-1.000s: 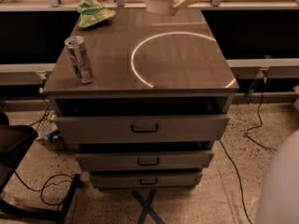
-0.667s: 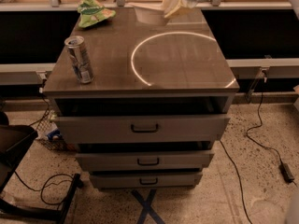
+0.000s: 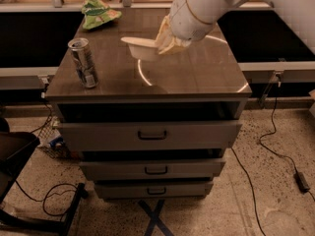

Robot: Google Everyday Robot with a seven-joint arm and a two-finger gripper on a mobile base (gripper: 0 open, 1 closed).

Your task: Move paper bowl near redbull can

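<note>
The paper bowl [image 3: 140,47] is white and shallow, held tilted a little above the middle of the cabinet top. My gripper [image 3: 164,43] is shut on the bowl's right rim, coming in from the upper right on a white arm. The redbull can [image 3: 83,63] stands upright near the front left corner of the top, well to the left of the bowl.
A green snack bag [image 3: 98,13] lies at the back left of the grey cabinet top [image 3: 197,75]. Below are three drawers [image 3: 152,134]. Cables and a dark chair base [image 3: 15,156] lie on the floor at left, a cable at right.
My arm has moved from the back right toward the middle left of the top, carrying the bowl closer to the can.
</note>
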